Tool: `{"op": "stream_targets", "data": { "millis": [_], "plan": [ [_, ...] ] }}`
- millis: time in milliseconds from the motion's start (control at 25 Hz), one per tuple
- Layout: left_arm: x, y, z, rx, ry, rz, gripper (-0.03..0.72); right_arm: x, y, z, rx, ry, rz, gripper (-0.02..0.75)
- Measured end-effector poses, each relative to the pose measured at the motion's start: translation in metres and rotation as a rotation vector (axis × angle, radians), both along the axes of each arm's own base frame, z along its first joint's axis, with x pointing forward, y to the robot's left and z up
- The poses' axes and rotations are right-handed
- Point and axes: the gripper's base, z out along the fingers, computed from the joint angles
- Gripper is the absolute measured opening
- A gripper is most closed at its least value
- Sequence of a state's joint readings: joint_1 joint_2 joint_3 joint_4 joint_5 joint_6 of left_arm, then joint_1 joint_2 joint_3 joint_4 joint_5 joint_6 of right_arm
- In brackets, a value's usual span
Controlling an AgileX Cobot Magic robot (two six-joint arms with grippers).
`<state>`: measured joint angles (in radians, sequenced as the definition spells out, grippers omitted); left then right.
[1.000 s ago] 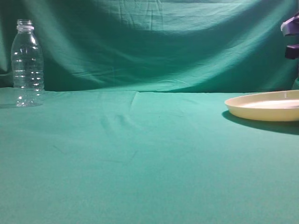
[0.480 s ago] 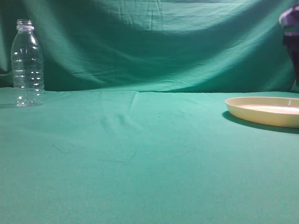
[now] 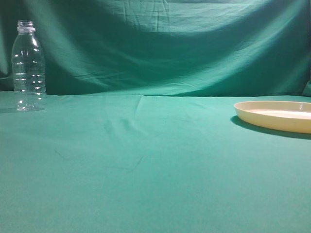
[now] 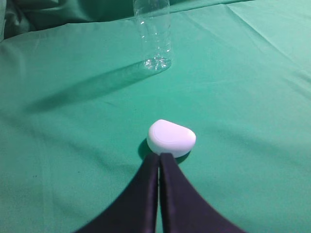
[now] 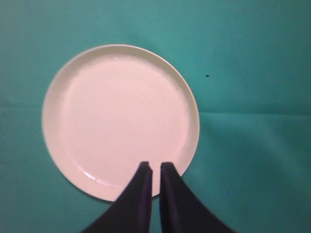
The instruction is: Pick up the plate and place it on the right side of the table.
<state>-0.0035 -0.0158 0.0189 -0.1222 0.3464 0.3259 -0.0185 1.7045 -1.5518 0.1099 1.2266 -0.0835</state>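
Plate placement looks finished: it lies flat on the desk at the far right of the exterior view, partly cut off by the frame edge, with no arm showing in that view at all.

From the right wrist camera, the plate sits directly ahead of and below the right fingers, whose two dark tips overlap its near rim in the picture. They are raised above it and hold nothing; a thin gap shows between them, so they are nearly closed rather than clamped on anything. Nothing sits on the plate.

From the left wrist camera, the left fingers are pressed together with no gap and grasp nothing. Just ahead of their tips lies a small white rounded object on the cloth, close to the tips, though contact cannot be judged. Farther ahead stands a clear bottle, upright, well apart from the fingers; it stands at the far left in the exterior view, well apart from the plate.

By my judgement the pick and the placing are done, and what remains, if anything, is only for the right arm to clear away.
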Motion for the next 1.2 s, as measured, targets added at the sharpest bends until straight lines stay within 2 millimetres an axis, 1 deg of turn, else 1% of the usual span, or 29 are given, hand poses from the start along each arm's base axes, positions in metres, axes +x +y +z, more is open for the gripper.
{"op": "stream_targets", "data": {
  "millis": [40,160,280,320,400,480,520,680,840,960,1200],
  "plan": [
    [0.0,0.0,0.0,0.0,0.0,0.0,0.0,-0.007,0.002,0.012,0.019,-0.029,0.01,0.0],
    [0.0,0.0,0.0,0.0,0.0,0.0,0.0,-0.03,0.007,0.045,0.064,-0.124,0.026,0.0],
    [0.0,0.0,0.0,0.0,0.0,0.0,0.0,-0.057,0.009,0.077,0.082,-0.224,0.035,0.0],
    [0.0,0.0,0.0,0.0,0.0,0.0,0.0,-0.069,0.011,0.087,0.084,-0.258,0.041,0.0],
    [0.0,0.0,0.0,0.0,0.0,0.0,0.0,-0.098,0.015,0.1,0.084,-0.307,0.056,0.0],
    [0.0,0.0,0.0,0.0,0.0,0.0,0.0,-0.125,0.021,0.102,0.086,-0.331,0.086,0.0],
    [0.0,0.0,0.0,0.0,0.0,0.0,0.0,-0.139,0.023,0.102,0.091,-0.346,0.097,0.0],
    [0.0,0.0,0.0,0.0,0.0,0.0,0.0,-0.183,0.028,0.088,0.103,-0.425,0.126,0.0],
    [0.0,0.0,0.0,0.0,0.0,0.0,0.0,-0.218,0.027,0.07,0.123,-0.526,0.116,0.0],
    [0.0,0.0,0.0,0.0,0.0,0.0,0.0,-0.241,0.026,0.055,0.152,-0.593,0.103,0.0],
    [0.0,0.0,0.0,0.0,0.0,0.0,0.0,-0.284,0.025,0.033,0.21,-0.709,0.095,0.0]
  ]
}}
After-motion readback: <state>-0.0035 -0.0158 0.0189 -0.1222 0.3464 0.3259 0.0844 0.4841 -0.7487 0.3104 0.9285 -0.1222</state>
